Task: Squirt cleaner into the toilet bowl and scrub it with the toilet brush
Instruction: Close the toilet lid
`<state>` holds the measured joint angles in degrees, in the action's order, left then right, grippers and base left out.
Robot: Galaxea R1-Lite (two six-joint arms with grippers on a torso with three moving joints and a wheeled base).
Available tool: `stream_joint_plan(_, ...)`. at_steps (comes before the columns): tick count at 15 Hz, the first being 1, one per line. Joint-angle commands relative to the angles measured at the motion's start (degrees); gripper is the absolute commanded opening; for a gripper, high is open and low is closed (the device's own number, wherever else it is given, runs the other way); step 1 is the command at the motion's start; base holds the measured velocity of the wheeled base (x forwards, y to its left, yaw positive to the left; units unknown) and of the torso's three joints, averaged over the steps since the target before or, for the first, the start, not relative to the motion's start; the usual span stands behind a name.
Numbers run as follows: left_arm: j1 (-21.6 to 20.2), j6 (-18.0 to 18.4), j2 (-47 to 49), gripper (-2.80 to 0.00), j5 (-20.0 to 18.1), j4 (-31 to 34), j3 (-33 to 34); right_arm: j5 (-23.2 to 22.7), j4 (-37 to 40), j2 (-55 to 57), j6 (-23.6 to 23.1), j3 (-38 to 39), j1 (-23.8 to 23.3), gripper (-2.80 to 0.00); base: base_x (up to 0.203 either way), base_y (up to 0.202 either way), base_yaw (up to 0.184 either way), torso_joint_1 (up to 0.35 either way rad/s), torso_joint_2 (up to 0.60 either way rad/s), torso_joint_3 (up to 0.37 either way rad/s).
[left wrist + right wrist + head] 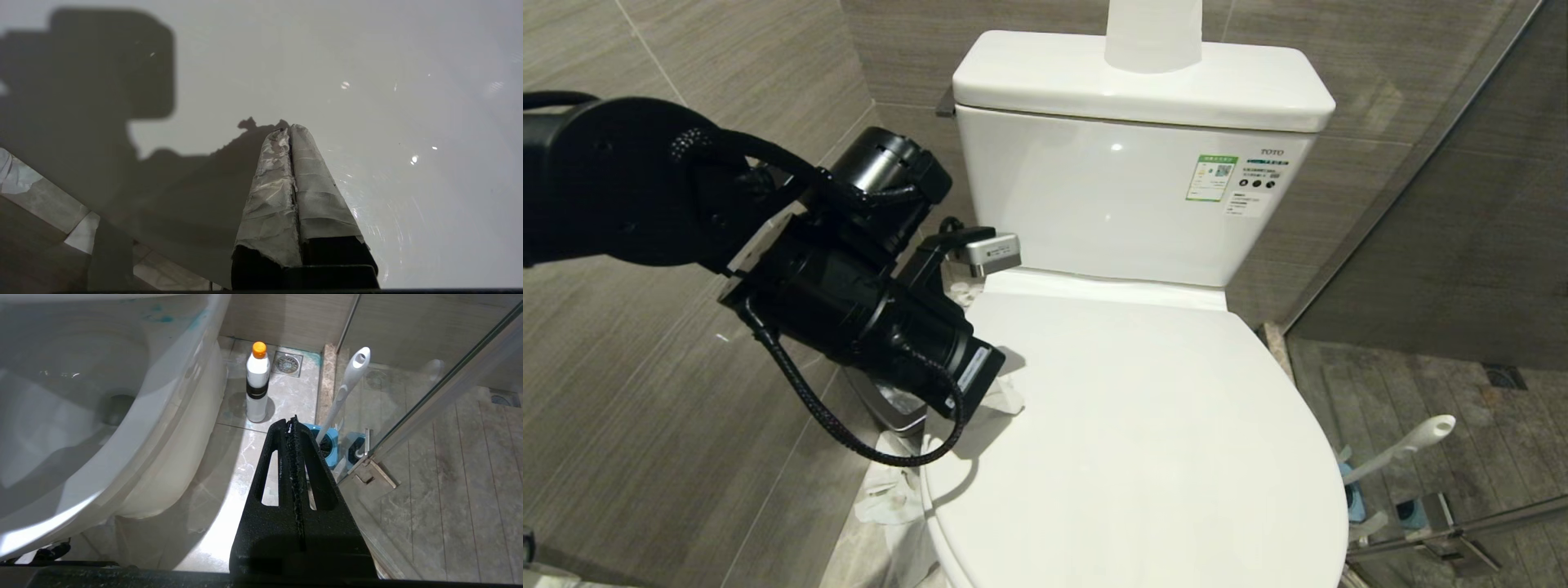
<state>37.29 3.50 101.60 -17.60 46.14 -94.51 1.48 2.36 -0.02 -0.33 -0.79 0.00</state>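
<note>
The toilet's white lid (1143, 425) is not fully down, so the inside of the toilet bowl shows in the right wrist view. My left arm (849, 302) reaches in over the lid's left edge. Its left gripper (289, 130), fingers wrapped in pale tape, is shut and empty just above the lid. The cleaner (257, 384), a white bottle with an orange cap, stands on the floor beside the toilet. The toilet brush (1401, 445) leans in its blue holder (329, 443). My right gripper (292, 421) hangs shut and empty, low, short of the holder.
The cistern (1127, 196) carries a white roll (1153, 33). A steel-rimmed bin (903, 412) with a white liner sits at the toilet's left, under my left arm. A glass shower door (429, 400) with a metal hinge (1454, 535) stands right of the brush. A floor drain (288, 363) lies behind the bottle.
</note>
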Motion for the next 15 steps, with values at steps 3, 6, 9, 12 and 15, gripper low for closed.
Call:
stream_joint_plan(3,-0.11,0.46,0.97,-2.8,-0.06,0.97,0.03,0.02,0.01,0.02,-0.02,-0.09,0.0,-2.8,0.0,0.0,0.0,0.0,0.0,0.0)
stream_joint_plan(6,-0.11,0.02,1.68,-2.8,-0.06,0.97,0.39,0.02,0.01,0.02,-0.02,0.0,0.0,-2.8,0.0,0.0,0.0,0.003,0.0,0.069)
stream_joint_plan(9,-0.11,0.02,1.76,-2.8,-0.06,0.97,1.0,-0.07,0.01,0.02,-0.02,0.0,0.0,-2.8,0.0,0.0,0.0,0.002,0.0,0.182)
stream_joint_plan(12,-0.2,-0.36,2.2,-2.8,-0.15,0.88,0.56,-0.07,0.01,0.02,-0.02,0.0,0.0,-2.8,0.0,0.0,0.0,0.0,0.0,0.176)
stream_joint_plan(15,-0.2,-0.52,4.35,-2.8,-0.27,0.55,0.58,-0.07,0.01,0.02,-0.02,0.0,0.0,-2.8,0.0,0.0,0.0,0.003,0.0,0.056)
